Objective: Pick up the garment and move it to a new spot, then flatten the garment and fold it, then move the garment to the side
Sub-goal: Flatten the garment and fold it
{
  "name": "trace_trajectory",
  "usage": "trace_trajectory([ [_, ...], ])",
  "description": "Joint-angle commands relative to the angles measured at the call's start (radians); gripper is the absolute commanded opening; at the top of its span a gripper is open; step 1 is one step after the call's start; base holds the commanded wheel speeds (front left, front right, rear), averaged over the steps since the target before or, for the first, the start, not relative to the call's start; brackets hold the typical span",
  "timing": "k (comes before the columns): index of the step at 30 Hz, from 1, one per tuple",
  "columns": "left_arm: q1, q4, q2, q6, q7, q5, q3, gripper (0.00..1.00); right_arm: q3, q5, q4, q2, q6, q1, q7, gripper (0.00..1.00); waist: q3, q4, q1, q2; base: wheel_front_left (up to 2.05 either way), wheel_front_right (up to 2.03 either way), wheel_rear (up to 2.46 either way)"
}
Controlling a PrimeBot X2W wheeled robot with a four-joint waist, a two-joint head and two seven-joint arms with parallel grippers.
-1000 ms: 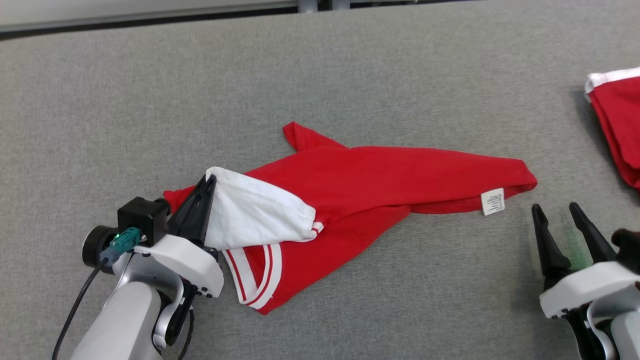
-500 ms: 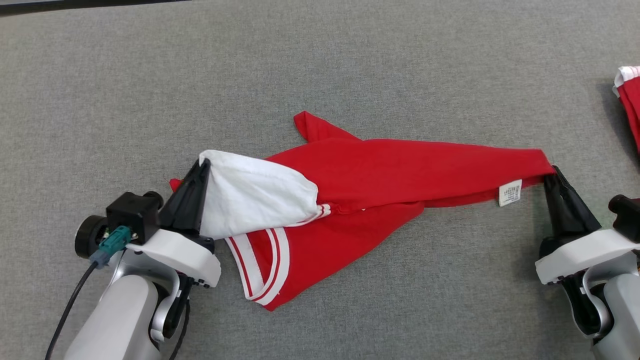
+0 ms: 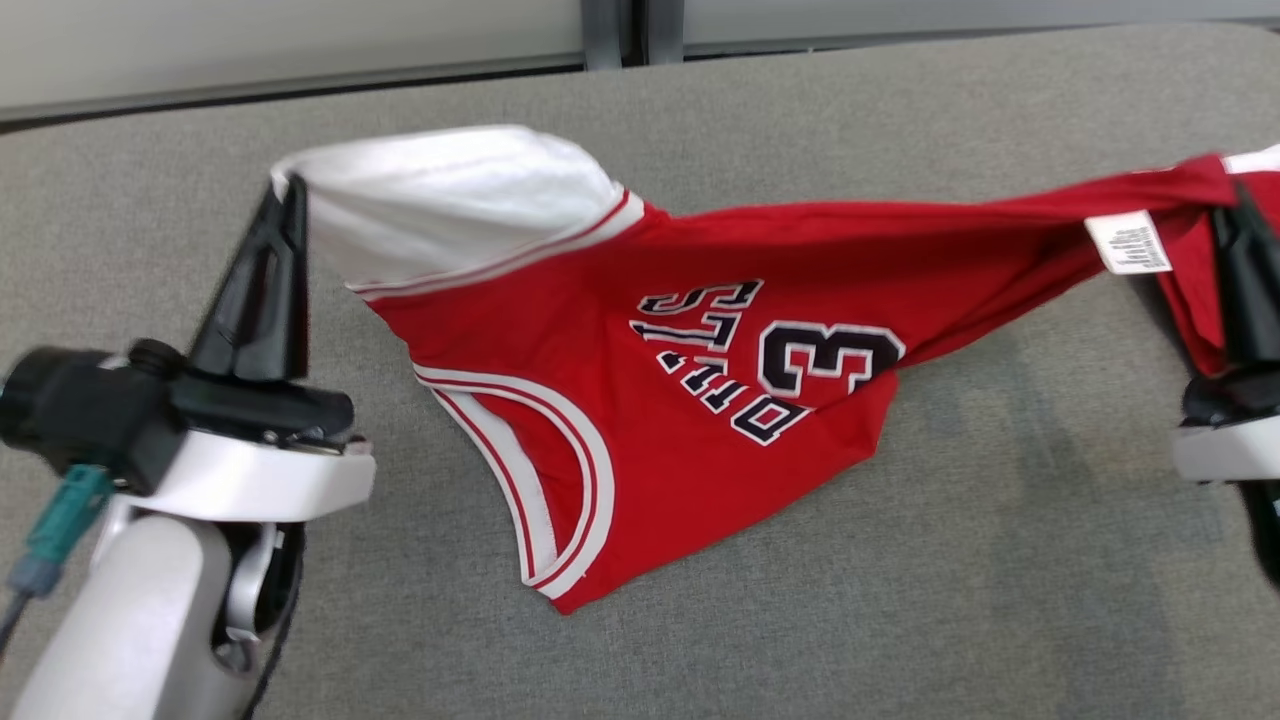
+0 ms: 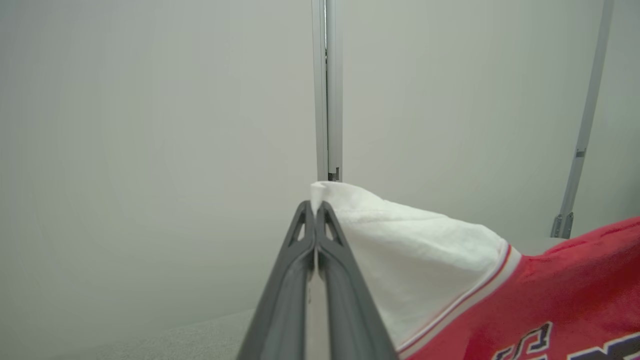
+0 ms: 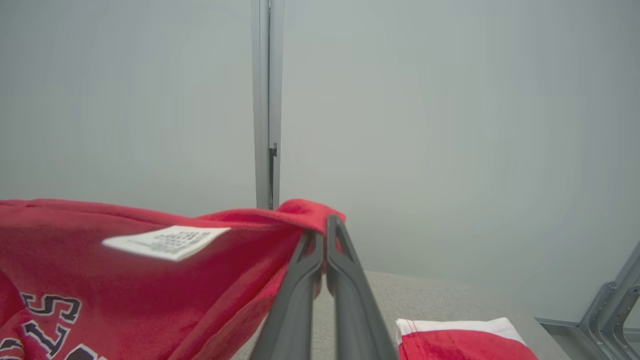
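Observation:
The garment (image 3: 640,400) is a red jersey with white trim, dark lettering and a white panel. It hangs stretched between my two grippers, its lower edge drooping onto the grey table (image 3: 900,600). My left gripper (image 3: 285,195) is shut on the white corner at the upper left. In the left wrist view that gripper (image 4: 316,206) pinches the white cloth of the garment (image 4: 440,260). My right gripper (image 3: 1240,200) is shut on the red hem corner beside a white care label (image 3: 1128,242). The right wrist view shows this gripper (image 5: 325,225) clamped on the garment (image 5: 150,280).
A second red and white garment (image 5: 460,340) lies folded on the table beyond my right gripper. A pale wall with a metal post (image 3: 610,25) runs along the table's far edge. Bare grey table lies in front of the jersey.
My right gripper moved to the red hem corner and shut on it. Both grippers then rose, lifting and spreading the jersey so that its lettering shows. The head camera also shifted.

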Motion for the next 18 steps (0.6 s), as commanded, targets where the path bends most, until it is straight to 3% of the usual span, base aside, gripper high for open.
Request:
trace_trajectory([
  [1,-0.017,-0.025,0.012,0.013,-0.002,0.007,0.012,0.00,-0.017,-0.011,-0.026,-0.011,0.000,-0.008,0.011,0.00,-0.025,-0.009,0.0000,0.0000,0.00,0.00,0.00],
  [11,-0.169,-0.278,0.076,0.052,0.069,0.044,0.084,0.00,-0.183,-0.083,-0.359,-0.033,0.000,-0.055,0.195,0.00,-0.110,-0.004,0.0000,0.0000,0.00,0.00,0.00],
  [18,-0.286,-0.314,0.086,0.045,0.141,0.033,0.088,0.00,-0.218,-0.063,-0.435,-0.040,0.000,-0.077,0.278,0.00,-0.129,-0.002,0.0000,0.0000,0.00,0.00,0.00],
])
